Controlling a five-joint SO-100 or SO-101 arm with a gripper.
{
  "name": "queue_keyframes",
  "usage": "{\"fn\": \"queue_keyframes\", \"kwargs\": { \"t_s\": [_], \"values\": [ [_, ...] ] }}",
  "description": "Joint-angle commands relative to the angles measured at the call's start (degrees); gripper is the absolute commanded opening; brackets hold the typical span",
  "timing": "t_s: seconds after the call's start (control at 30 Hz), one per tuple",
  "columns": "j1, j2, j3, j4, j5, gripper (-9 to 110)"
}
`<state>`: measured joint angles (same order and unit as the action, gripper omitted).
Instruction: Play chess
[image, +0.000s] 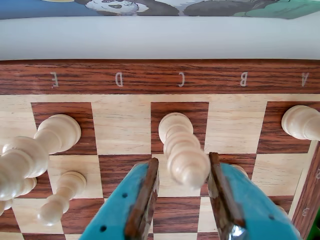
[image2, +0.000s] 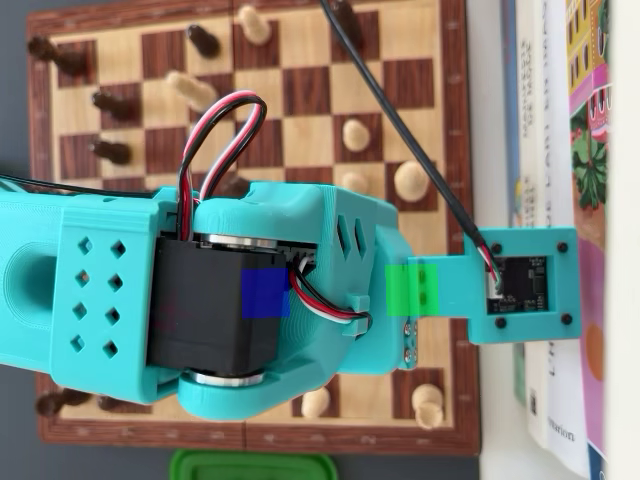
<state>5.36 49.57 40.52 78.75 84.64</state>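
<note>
Wooden chessboard (image: 165, 77) fills the wrist view, file letters E to A printed along its far border, a pale wall and an illustrated strip beyond. Overhead view: the board sits on a dark tabletop (image2: 15, 100), books (image2: 560, 130) stacked along its right edge, a green lid (image2: 252, 466) below it.

My hand (image: 182, 197): fingers apart, one teal finger (image: 132, 205) to the left, the other to the right, with brown pads on the inner faces. Nothing clamped.

Between them: a light piece (image: 181, 147), probably a bishop, standing on the dark square of file C in the first rank. Its head leans toward the camera and sits in the gap, nearer the right pad than the left. I cannot tell whether either pad touches it; a thin gap seems to show only on the left side.

Key relation: the piece stands upright, long axis vertical, and I let go of it from above. It lies straight ahead and slightly right of my centre line. My judgement is that the fingers are opening to let the piece go.

Outward: a light piece (image: 57, 132) on the dark square under E, a light pawn (image: 62, 197) nearer me, a larger blurred piece (image: 17, 167) at the left edge, and another (image: 300, 122) at the right under A.

Overhead, my arm (image2: 200, 300) hides the target; dark pieces (image2: 110, 150) stand at the far left.
</note>
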Motion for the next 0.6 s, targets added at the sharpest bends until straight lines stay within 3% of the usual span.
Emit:
{"fn": "queue_keyframes", "kwargs": {
  "t_s": [0.0,0.57],
  "values": [
    [0.3,0.8,-1.8,-0.4,0.4,15],
    [0.6,7.2,1.6,-0.6,0.4,18]
  ]
}}
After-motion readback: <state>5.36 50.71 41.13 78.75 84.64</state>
